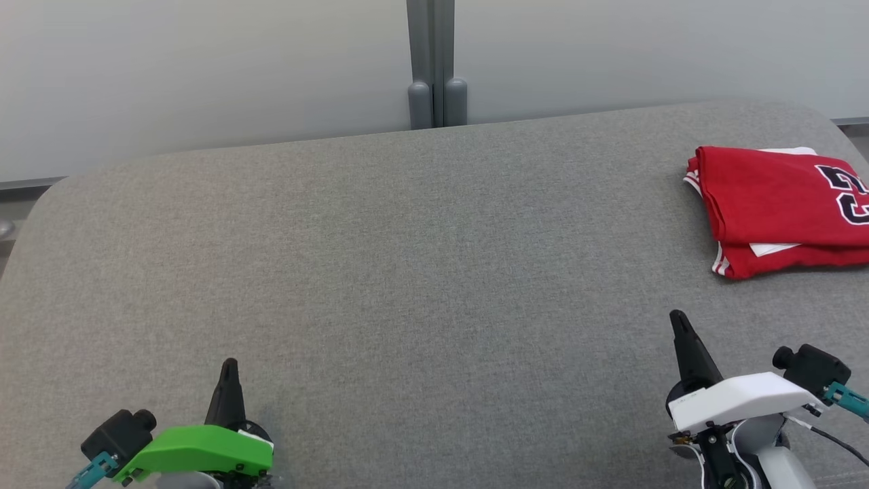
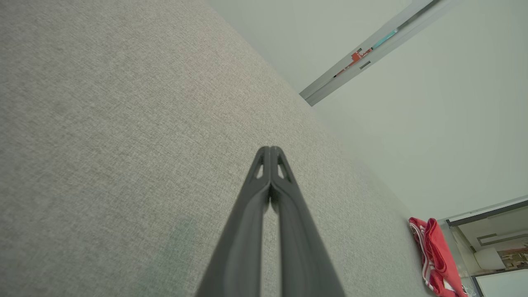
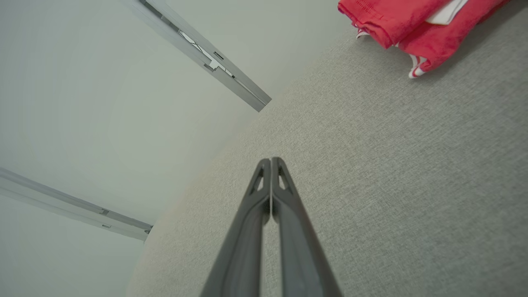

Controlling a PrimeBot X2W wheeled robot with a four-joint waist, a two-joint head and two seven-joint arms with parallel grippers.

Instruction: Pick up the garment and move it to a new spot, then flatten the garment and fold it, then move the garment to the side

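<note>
Folded red garment [image 1: 774,204] upper right on grey counter [image 1: 407,272], left hand [image 1: 229,365] lower left, right hand [image 1: 677,318] lower right, both closed, empty.

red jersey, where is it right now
In the head view the folded red jersey lies at the far right edge of the grey table, ahead of the shut right gripper.

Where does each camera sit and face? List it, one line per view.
Head view: on the head, looking down at the grey fabric-covered table; left gripper lower left, right gripper lower right, both shut.
Left wrist view: wrist-mounted, along the left gripper's fingers, across the table.
Right wrist view: wrist-mounted, along the right gripper's fingers, across the table.
Shared: every view shows the folded red jersey.
</note>
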